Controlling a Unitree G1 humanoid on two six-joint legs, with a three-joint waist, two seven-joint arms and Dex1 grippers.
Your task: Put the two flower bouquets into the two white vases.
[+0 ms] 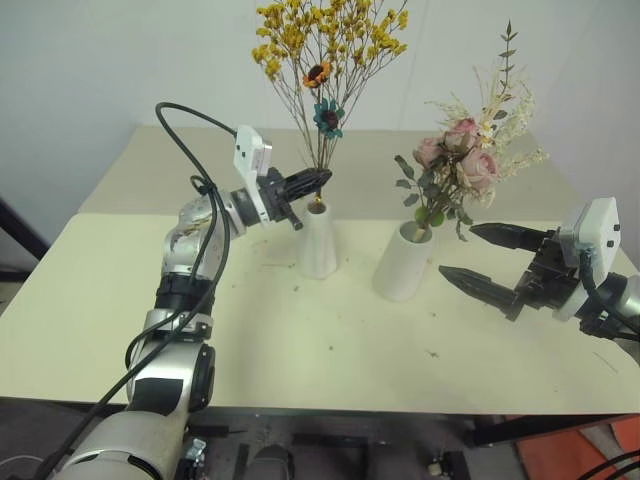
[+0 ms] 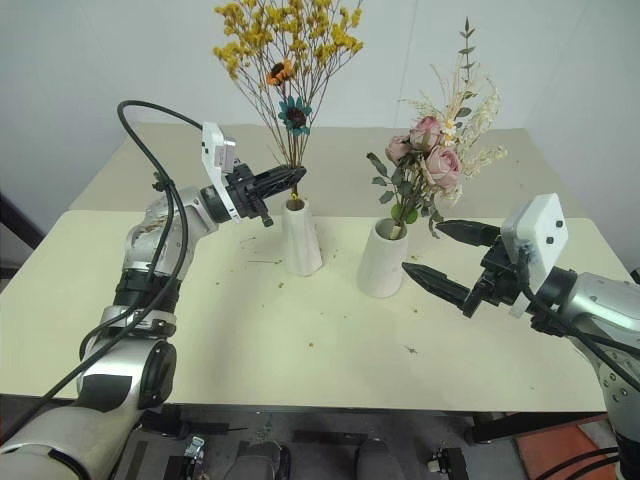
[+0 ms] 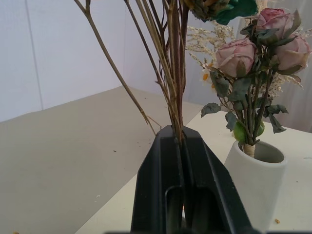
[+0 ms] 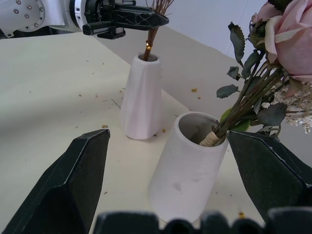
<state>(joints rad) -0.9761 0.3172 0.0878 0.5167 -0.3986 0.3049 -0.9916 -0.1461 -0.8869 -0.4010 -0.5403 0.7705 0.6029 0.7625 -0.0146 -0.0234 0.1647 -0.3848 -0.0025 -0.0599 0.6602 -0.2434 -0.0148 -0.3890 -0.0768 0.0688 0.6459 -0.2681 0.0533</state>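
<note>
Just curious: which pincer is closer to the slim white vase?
Left. The left pincer grips the yellow bouquet stems just above the slim vase; the right pincer waits open beyond the wider vase.

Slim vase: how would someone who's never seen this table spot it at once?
On the cream table stand two white vases. The slim vase is the tapered one nearer the left gripper, holding thin brown stems under yellow blossoms; its stout neighbour holds pink roses.

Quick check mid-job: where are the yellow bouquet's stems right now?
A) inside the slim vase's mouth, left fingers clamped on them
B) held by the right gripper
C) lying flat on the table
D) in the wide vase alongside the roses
A: the yellow bouquet's stems run down into the slim vase, with the left gripper shut on them just above its mouth.
</note>
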